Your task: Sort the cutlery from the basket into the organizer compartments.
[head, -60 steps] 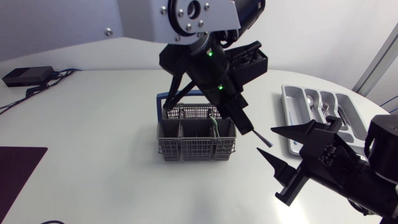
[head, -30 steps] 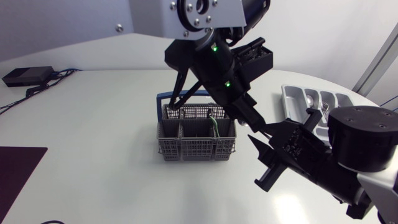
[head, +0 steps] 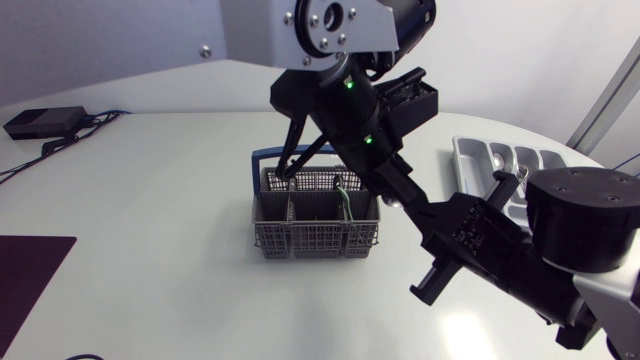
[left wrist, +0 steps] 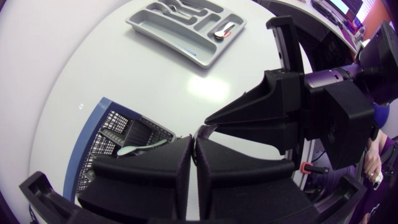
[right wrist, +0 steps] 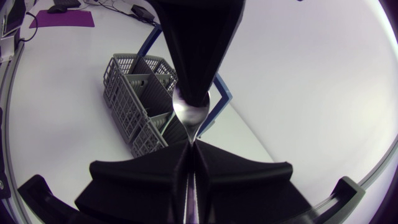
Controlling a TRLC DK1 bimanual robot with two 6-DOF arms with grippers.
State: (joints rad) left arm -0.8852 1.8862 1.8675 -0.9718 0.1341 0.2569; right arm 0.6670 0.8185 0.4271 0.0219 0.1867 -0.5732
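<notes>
Right gripper: fingers closed to a thin slit on the narrow end of the spoon. Left gripper: fingers pressed together, pinching the spoon's other end from directly opposite. The spoon is thus held tip to tip in the air, just beside the basket.

The right wrist view shows the spoon best. In the left wrist view the closed fingers hide most of it, and in the head view its shiny bowl shows beside the left gripper's fingers.

The basket holds a green-handled utensil. The organizer lies beyond the right arm, with cutlery in it. A black box sits at the table's far corner.
</notes>
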